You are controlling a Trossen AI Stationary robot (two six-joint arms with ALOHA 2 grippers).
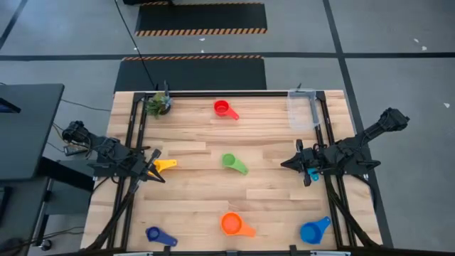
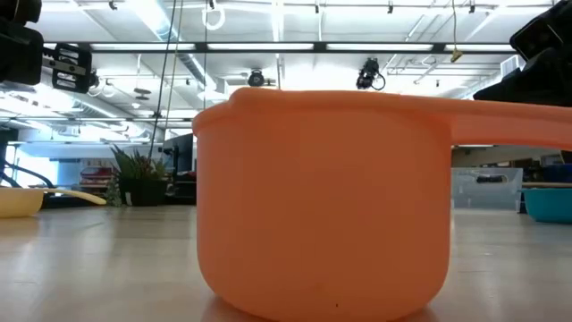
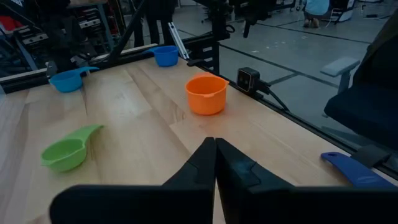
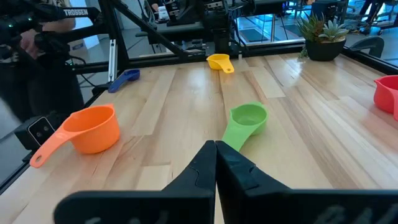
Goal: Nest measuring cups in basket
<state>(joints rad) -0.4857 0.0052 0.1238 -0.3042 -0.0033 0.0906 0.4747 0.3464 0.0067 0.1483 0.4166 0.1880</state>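
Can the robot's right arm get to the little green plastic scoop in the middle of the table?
Probably yes. The round green plastic measuring cup lies alone on bare wood, straight ahead of the right gripper, with nothing between them. Its fingers are shut, so they must open first.

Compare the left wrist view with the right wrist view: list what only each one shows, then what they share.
Only the left wrist view shows the two blue cups at the table's far side, the lighter one and the other, plus the left gripper, shut and empty.

Only the right wrist view shows the yellow cup, the red cup, the potted plant and the right gripper, shut and empty.

Both show the green cup, the orange cup, the dark blue cup and the wooden table.
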